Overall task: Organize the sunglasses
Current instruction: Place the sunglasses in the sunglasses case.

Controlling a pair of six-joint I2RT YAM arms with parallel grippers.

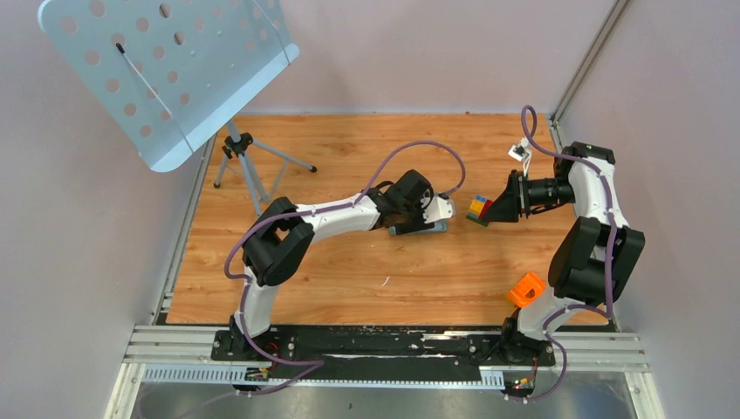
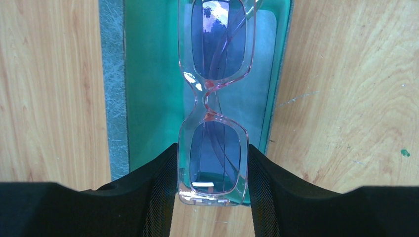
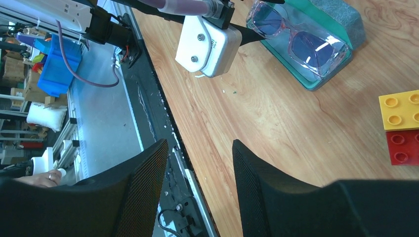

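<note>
The sunglasses (image 2: 206, 106) have a translucent pink frame and bluish lenses. They lie lengthwise over the teal inside of the open grey case (image 2: 148, 98). My left gripper (image 2: 212, 154) is shut on them, with one finger against each side of the near lens. A pale patch in the case shows under the glasses. In the top view the left gripper (image 1: 429, 218) sits over the case (image 1: 419, 230) at mid table. The right wrist view shows the sunglasses (image 3: 296, 37) resting in the case (image 3: 341, 19). My right gripper (image 3: 200, 148) is open and empty, held above the table to the right (image 1: 495, 209).
A stack of coloured toy blocks (image 1: 478, 209) stands just right of the case, by the right gripper, and also shows in the right wrist view (image 3: 402, 126). A perforated music stand (image 1: 166, 70) on a tripod (image 1: 249, 166) stands at the back left. Walls enclose the table.
</note>
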